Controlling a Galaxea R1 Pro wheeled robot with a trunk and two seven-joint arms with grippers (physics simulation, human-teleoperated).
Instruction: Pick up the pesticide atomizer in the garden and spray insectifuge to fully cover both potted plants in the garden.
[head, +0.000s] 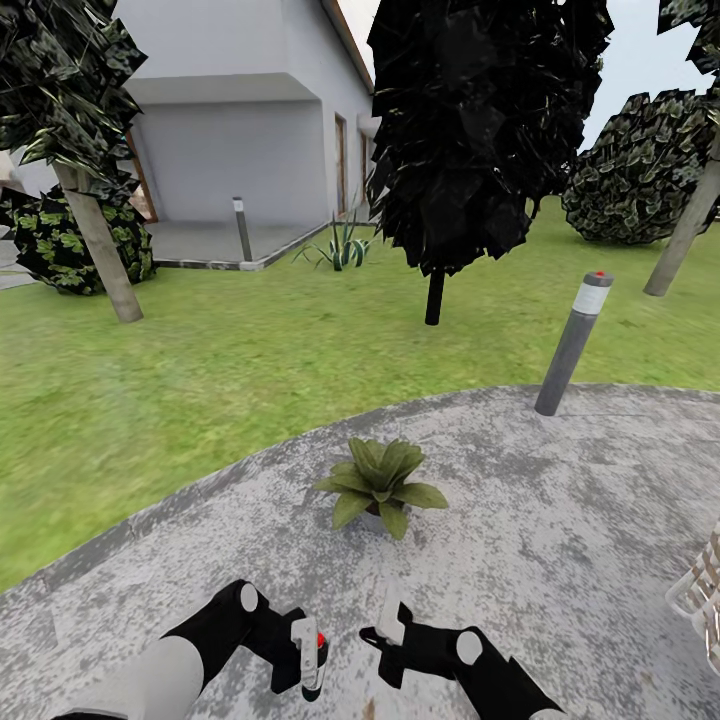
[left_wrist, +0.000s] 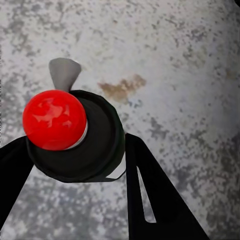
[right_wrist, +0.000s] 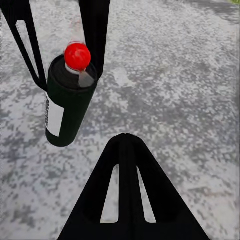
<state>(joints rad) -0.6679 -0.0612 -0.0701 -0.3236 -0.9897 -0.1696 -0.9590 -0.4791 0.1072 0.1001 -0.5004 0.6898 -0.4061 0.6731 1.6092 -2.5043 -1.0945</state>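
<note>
Left gripper (head: 305, 655) is clamped on the atomizer (head: 308, 650), held upright just short of the plant (head: 380, 485). Right gripper (head: 385, 640) beside it looks closed, empty. Atomizer seems light, rigid and smooth; grip near the top of the body.

No text can be read; the white label (right_wrist: 54, 116) on the spray bottle (right_wrist: 70, 107) has dark marks along its edge.

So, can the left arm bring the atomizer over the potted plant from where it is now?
Probably yes. The left gripper holds the atomizer, and only bare stone patio lies between it and the potted plant just ahead.
</note>
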